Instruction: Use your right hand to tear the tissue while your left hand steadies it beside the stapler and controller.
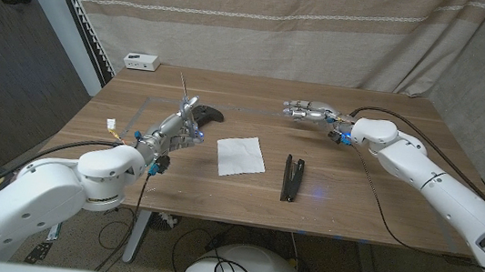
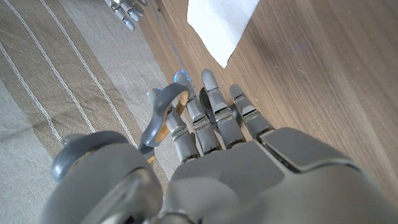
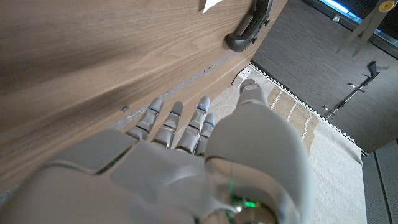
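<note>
1. The tissue [image 1: 240, 155] lies flat and whole near the middle of the wooden table [image 1: 363, 200], a white square with no hand on it; one of its corners also shows in the left wrist view [image 2: 222, 25].
2. The stapler [image 1: 293, 177], black and closed, lies just right of the tissue, apart from it and a little nearer the front edge.
3. The controller [image 1: 209, 114], dark and curved, lies close behind the tissue and slightly to its left, just beyond the left hand's fingertips.
4. The left hand [image 1: 181, 125] is left of the tissue and well clear of it, fingers partly closed, holding a pair of scissors.
5. The right hand [image 1: 314, 113] is over the far right part of the table, well apart from the tissue, fingers extended and empty.
6. A small white box [image 1: 141, 61] sits at the far left corner of the table, against the striped curtain [image 1: 265, 20].
</note>
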### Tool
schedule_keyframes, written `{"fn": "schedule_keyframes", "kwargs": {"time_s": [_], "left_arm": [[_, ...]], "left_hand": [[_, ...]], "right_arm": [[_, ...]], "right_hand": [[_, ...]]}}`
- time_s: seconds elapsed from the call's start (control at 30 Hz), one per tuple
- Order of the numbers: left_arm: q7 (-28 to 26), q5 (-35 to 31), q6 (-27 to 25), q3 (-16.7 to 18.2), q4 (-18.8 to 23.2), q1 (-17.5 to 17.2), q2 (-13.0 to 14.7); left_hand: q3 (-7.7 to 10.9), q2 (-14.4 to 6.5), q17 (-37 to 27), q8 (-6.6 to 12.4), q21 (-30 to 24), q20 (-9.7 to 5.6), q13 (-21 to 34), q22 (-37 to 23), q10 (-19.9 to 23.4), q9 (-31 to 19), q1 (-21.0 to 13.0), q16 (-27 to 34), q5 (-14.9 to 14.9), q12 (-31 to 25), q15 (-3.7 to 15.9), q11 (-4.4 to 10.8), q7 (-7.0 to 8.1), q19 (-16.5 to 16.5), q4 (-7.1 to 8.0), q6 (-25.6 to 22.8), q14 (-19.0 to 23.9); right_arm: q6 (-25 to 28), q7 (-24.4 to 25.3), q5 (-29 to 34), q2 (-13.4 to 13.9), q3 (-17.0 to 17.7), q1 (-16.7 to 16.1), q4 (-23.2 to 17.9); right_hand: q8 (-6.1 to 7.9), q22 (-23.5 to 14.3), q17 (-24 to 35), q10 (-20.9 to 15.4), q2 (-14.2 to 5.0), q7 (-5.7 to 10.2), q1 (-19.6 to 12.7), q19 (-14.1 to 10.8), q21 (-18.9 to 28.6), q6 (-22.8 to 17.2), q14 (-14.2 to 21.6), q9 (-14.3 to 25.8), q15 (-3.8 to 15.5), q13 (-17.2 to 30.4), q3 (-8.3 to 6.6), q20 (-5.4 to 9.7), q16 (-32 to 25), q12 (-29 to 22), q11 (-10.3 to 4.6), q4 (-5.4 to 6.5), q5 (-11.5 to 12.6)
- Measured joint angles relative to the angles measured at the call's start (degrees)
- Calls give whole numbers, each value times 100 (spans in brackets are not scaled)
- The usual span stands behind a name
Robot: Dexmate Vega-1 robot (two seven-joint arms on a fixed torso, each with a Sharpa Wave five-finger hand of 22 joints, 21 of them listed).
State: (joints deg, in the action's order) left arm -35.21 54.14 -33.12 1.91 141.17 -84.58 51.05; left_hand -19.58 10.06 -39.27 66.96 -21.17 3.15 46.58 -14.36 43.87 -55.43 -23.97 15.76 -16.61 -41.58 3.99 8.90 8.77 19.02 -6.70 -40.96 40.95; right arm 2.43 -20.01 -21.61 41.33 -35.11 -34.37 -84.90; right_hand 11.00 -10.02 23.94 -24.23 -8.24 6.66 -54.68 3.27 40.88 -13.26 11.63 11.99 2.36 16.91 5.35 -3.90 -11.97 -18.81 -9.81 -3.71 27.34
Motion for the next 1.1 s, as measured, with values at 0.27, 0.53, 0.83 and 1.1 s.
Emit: {"fn": "schedule_keyframes", "kwargs": {"time_s": [0.27, 0.53, 0.83, 1.1], "left_arm": [[21, 40, -59, 37, 3, 1, 13], [29, 78, -113, 52, 3, 30, 17], [35, 130, -196, 77, 3, 61, 52], [54, 150, -225, 85, 3, 70, 63]], "left_hand": [[1, -1, 0, 0, 22, 0, -1, 0, 0, 0, -1, -30, 0, -19, 0, 0, -10, 0, -1, -10, 0], [-4, -1, -1, 0, 23, 1, 12, -1, 0, 0, -1, -29, -38, -47, 0, 0, -18, 0, -20, -18, 0], [3, -2, -1, 0, 23, 1, 30, -1, -1, 0, -2, -29, -38, -74, 0, 1, -18, 0, -27, -18, 0], [3, -3, -1, 0, 23, -21, 29, -1, -1, 0, -3, -51, -85, -81, 0, 1, -19, -22, -27, -19, 0]], "right_arm": [[15, 201, 323, -7, -122, -34, -170], [19, 279, 630, -48, -267, -3, -184], [1, 310, 903, -79, -388, 29, -222], [-6, 332, 1004, -98, -476, 31, -289]], "right_hand": [[-85, 0, -11, 73, 0, -106, 0, 0, -84, 475, -61, 1, 0, 50, 14, 0, 0, -28, -33, -13, 22], [-85, 0, -31, 103, 31, -133, 31, 0, -126, 602, -92, 1, -31, 53, 23, 0, 0, -49, -63, -23, 43], [-60, 1, -30, 98, 31, -133, 31, 0, -166, 602, -92, 1, -30, 73, 23, 0, 0, -70, -67, -23, 64], [-39, 1, -30, 80, 31, -133, 31, 0, -176, 601, -91, -24, -30, 79, 41, 0, -33, -93, -85, -6, 64]]}}
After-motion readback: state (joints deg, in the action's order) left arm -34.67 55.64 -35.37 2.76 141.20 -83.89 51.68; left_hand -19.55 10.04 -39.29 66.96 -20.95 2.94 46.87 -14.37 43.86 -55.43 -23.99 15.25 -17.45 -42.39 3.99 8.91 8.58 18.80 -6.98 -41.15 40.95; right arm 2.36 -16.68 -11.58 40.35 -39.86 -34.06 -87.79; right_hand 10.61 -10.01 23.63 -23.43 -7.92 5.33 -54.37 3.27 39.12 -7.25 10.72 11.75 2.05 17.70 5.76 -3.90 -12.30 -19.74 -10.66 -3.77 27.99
